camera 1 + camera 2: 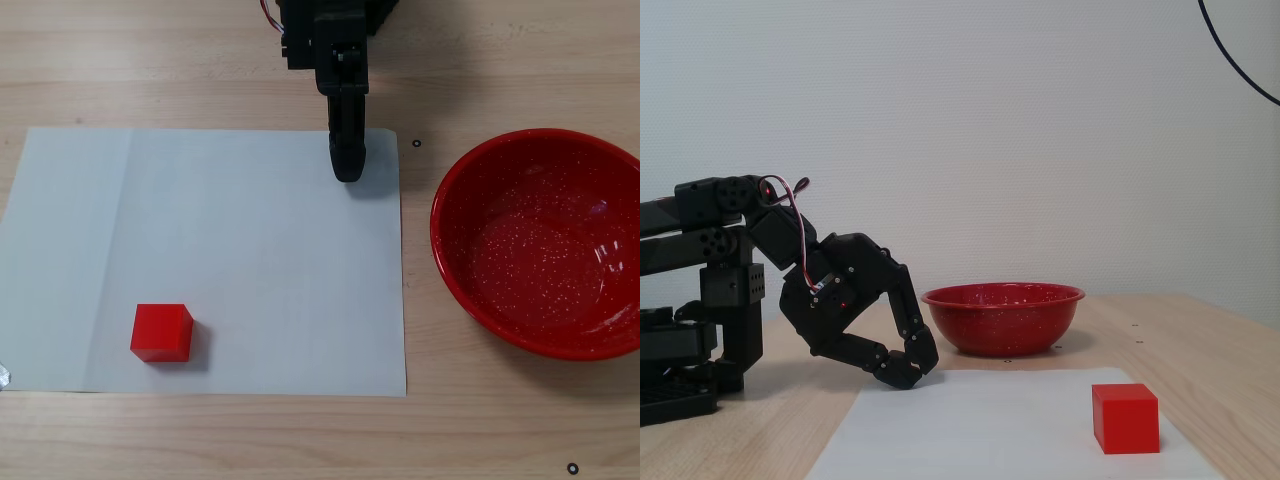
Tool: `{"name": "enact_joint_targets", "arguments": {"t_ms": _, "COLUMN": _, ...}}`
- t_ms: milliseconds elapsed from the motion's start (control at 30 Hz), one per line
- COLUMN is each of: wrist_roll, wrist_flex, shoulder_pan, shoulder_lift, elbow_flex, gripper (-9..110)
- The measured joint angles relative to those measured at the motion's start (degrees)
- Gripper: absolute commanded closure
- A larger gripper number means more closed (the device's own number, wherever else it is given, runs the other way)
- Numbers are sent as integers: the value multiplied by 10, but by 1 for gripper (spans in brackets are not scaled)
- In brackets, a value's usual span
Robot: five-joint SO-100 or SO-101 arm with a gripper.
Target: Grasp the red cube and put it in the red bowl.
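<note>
Red cube (161, 332) sits flat in the lower left of the top-down fixed view, on the white paper sheet (220, 260), near the sheet's bottom edge; nothing touching it. In the side-on fixed view it's lower right (1125, 418), upright, faces roughly square to the camera. Red bowl (541, 243) is off the sheet at the right edge of the top-down view, empty, well apart from the cube; in the side-on view it sits mid-frame behind the paper (1003, 318). Step in hand, as I read it: reach for the cube, not started. To do it well: open the jaws wider than the cube first, swing across the sheet toward the lower left, line the fingers up parallel to two opposite faces, come down from above so neither finger nudges it or drags the paper, then close on the middle. Gripper (347, 172) is at top centre over the sheet's upper edge, tip low, at or just above the paper (908, 372). Jaws look closed together, holding nothing.
</note>
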Motion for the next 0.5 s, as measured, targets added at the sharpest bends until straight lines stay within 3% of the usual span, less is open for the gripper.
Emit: {"name": "enact_joint_targets", "arguments": {"t_ms": 500, "wrist_roll": 46, "wrist_flex": -2, "shoulder_pan": -11, "shoulder_lift": -104, "elbow_flex": -68, "gripper": 101}}
